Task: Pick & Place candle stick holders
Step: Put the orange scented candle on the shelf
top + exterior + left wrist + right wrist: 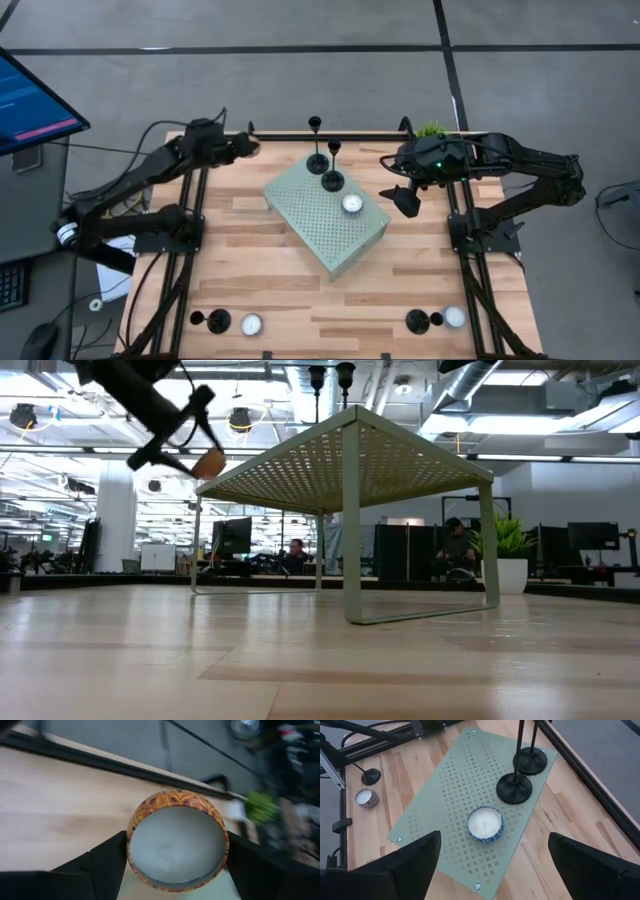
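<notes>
Left tool (175, 870) grips a candle (176, 840), its base hidden.

The candle stick holders (514, 787) are matte black from base to stem. They stand on a pale sage-green stand (445, 815) whose top is perforated with a regular grid of small cross-shaped holes. On it sits a candle (485, 825) with white wax in a blue-and-white patterned tin. The tealight (176, 840) between the left gripper's (175, 865) black fingers has an orange, yellow and red ornamental rim, perhaps a leaf motif, around greyish-white wax. The table (250, 280) is light wood in planked strips, framed in black. The plant (432, 129) is bright green.
</notes>
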Robot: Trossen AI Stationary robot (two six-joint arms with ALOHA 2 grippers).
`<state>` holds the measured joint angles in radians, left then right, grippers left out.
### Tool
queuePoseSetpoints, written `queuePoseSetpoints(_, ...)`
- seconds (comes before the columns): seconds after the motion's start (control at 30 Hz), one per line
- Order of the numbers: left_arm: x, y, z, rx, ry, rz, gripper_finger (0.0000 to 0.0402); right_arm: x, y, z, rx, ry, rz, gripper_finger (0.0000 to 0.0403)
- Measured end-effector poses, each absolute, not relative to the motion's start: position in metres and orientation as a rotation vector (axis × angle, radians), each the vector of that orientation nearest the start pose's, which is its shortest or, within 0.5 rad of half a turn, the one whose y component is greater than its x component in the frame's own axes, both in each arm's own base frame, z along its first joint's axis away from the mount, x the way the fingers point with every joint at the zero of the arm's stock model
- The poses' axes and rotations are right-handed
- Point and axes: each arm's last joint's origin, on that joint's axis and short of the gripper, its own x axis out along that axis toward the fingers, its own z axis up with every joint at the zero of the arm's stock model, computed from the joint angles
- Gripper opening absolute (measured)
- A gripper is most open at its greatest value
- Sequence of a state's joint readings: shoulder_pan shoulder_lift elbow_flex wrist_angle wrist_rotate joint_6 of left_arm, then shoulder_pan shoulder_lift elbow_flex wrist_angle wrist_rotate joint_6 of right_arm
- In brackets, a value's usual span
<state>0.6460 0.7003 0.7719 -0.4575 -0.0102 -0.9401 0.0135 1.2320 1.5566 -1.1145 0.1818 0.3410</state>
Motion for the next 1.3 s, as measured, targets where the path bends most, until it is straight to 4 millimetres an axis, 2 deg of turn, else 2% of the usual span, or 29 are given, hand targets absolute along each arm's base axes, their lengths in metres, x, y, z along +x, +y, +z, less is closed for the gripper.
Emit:
queuePoseSetpoints(0.13, 0.129, 0.072, 0.321, -1.067, 0.053, 0.577, 0.0294, 0.213, -0.002, 0.419, 0.245, 0.75, -0.291, 0.0358)
queuePoseSetpoints(0.3, 0.152, 0.052, 0.331, -1.116, 0.047, 0.32, 0.0294, 0.213, -0.002, 0.419, 0.245, 0.75, -0.291, 0.0358)
queuePoseSetpoints(0.6, 0.19, 0.019, 0.381, -1.088, 0.109, 0.073, 0.0294, 0.213, -0.002, 0.419, 0.25, 0.753, -0.281, 0.0358)
queuePoseSetpoints(0.73, 0.207, 0.003, 0.395, -1.061, 0.163, -0.007, 0.0294, 0.213, -0.002, 0.419, 0.256, 0.755, -0.268, 0.0358)
queuePoseSetpoints(0.93, 0.226, -0.013, 0.385, -1.057, 0.329, 0.016, 0.0294, 0.213, -0.002, 0.419, 0.262, 0.755, -0.269, 0.0358)
queuePoseSetpoints(1.13, 0.237, -0.019, 0.373, -1.03, 0.359, 0.133, 0.0294, 0.213, -0.001, 0.419, 0.265, 0.757, -0.265, 0.0358)
queuePoseSetpoints(1.3, 0.241, -0.022, 0.366, -1.038, 0.401, 0.157, 0.0294, 0.213, -0.001, 0.419, 0.274, 0.764, -0.244, 0.0358)
